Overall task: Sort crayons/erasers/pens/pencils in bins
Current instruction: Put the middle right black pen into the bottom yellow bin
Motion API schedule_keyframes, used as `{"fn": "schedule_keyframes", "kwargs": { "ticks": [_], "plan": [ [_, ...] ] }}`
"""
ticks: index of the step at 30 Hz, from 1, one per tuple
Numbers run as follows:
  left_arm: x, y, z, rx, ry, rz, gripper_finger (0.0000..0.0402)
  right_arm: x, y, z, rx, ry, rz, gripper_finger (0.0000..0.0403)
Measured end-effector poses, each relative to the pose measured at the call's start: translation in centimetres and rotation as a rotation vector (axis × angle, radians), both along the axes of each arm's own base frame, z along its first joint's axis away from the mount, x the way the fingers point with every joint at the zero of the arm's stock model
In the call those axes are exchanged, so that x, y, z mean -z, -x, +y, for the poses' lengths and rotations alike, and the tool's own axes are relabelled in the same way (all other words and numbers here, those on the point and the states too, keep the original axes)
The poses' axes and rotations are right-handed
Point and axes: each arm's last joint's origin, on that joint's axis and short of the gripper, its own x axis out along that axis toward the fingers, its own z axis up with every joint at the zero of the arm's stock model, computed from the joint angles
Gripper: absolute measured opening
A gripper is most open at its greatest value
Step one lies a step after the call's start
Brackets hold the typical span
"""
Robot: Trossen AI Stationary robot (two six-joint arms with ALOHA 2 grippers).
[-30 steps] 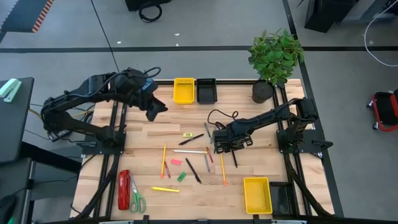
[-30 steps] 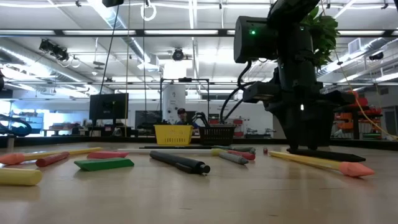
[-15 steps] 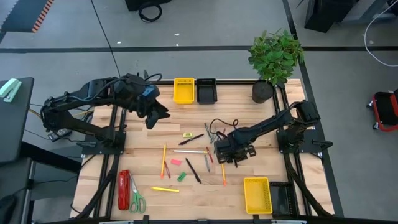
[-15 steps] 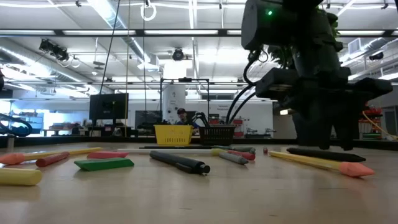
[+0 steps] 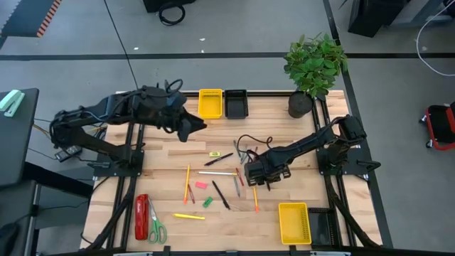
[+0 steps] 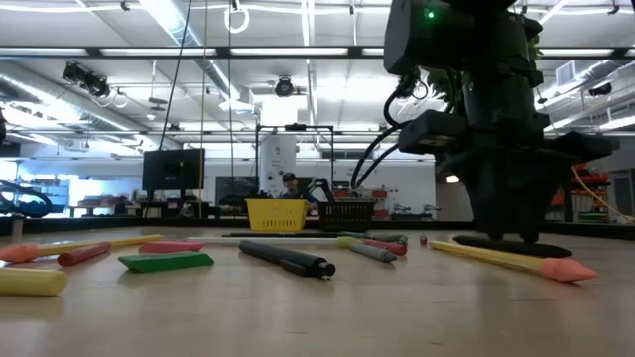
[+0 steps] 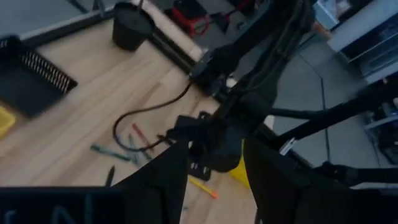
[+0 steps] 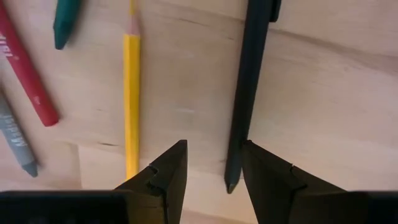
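Black pen [image 8: 249,87] lies flat on the wooden table [image 5: 298,142], its tip just at the right gripper [image 8: 214,171], whose fingers stand spread and hold nothing. At the pen's 9 o'clock in the wrist view lies a yellow pencil [image 8: 130,99]. Left gripper [image 5: 197,126], fingers parted and empty, hovers at 7 o'clock of the yellow bin [image 5: 210,103].

the table [image 5: 284,135] is pale wood in jointed planks, smooth with a soft sheen. the yellow bin [image 5: 210,104] looks like glossy plastic. the black pen [image 8: 249,87] is matt; the red crayon [image 8: 25,71] wears a paper wrapper.
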Motion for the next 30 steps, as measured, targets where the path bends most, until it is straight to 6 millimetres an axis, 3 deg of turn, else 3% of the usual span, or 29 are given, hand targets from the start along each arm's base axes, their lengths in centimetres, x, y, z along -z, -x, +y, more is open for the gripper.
{"fn": "schedule_keyframes", "kwargs": {
  "ticks": [15, 30],
  "plan": [
    [0.39, -0.29, 0.08, -0.052, 0.016, 0.023, 0.0162, 0.06, 0.38, -0.71, -0.077, 0.073, 0.029, 0.0151],
    [0.39, -0.30, -0.36, -0.023, -0.007, 0.026, 0.0162, 0.07, 0.39, -0.78, -0.092, 0.080, 0.028, 0.0060]
  ]
}}
